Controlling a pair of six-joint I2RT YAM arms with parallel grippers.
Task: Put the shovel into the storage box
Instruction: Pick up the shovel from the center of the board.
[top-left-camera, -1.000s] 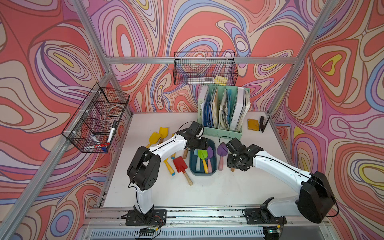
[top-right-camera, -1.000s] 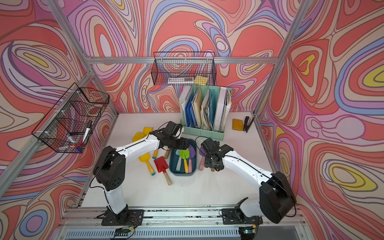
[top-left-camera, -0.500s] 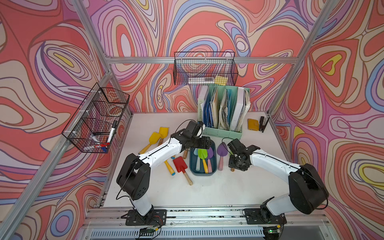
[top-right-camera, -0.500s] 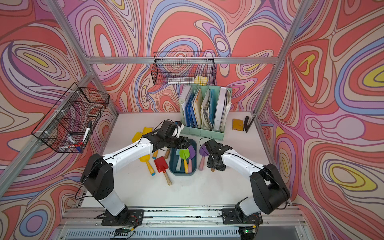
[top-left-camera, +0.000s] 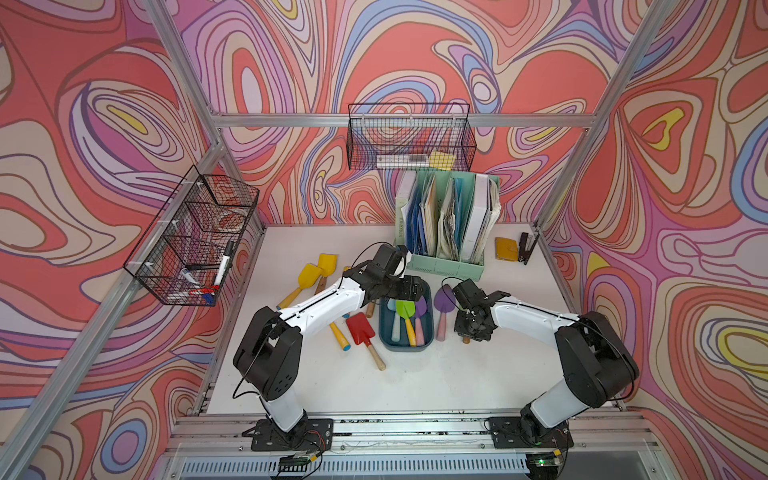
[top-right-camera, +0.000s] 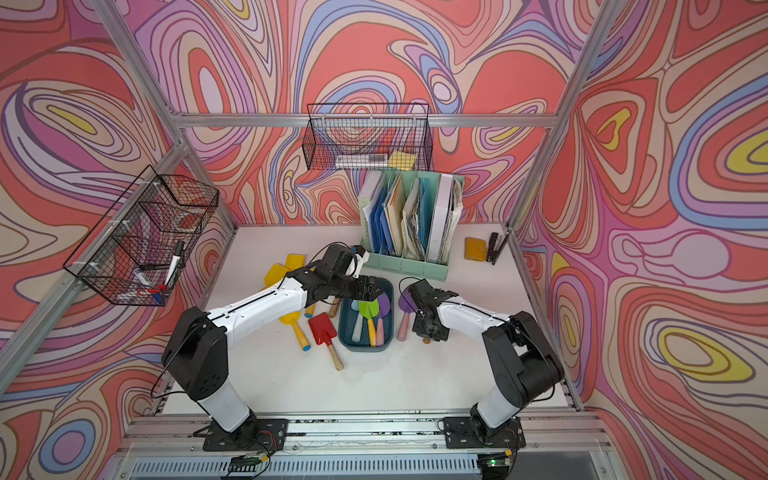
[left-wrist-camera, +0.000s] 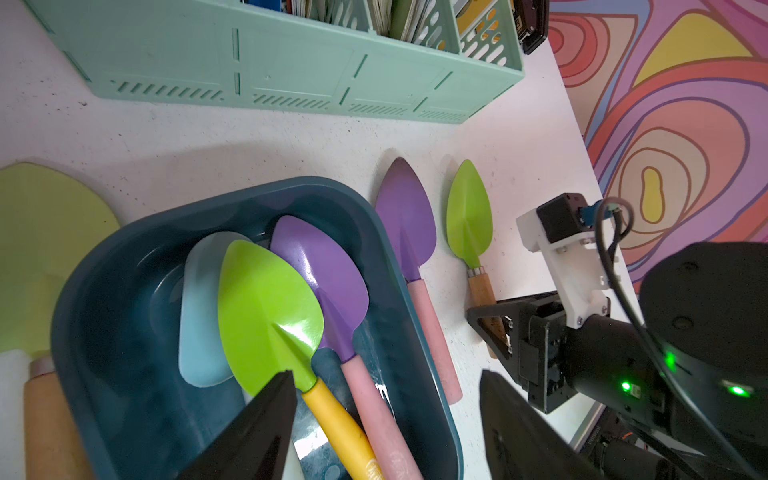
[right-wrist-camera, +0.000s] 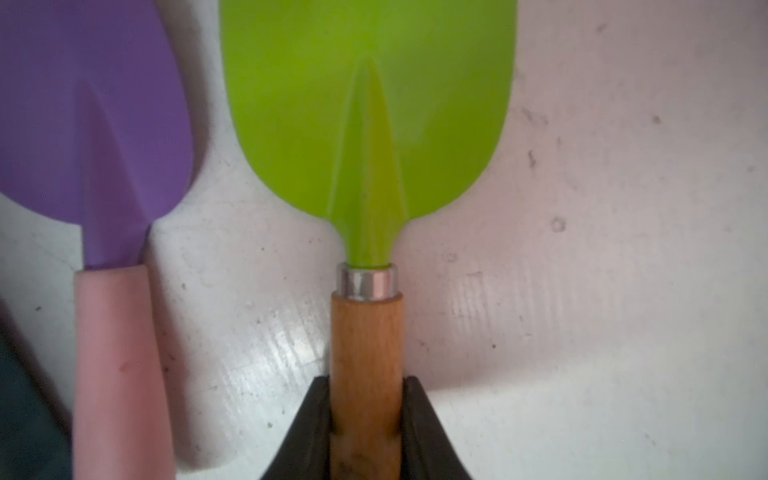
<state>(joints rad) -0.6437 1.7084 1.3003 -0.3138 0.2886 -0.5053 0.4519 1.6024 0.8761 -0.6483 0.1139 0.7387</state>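
The storage box holds three shovels, with two shovels just right of it and the file organiser behind.

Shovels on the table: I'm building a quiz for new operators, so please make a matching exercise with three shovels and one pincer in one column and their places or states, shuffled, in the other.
Column one
1. green shovel with yellow handle
2. green shovel with wooden handle
3. red shovel
4. left pincer

Column two
A. lying loose on the table, outside the box
B. clamped at the handle by the right pincer
C. lying inside the storage box
D. open, above the storage box

Pairs: 1-C, 2-B, 3-A, 4-D
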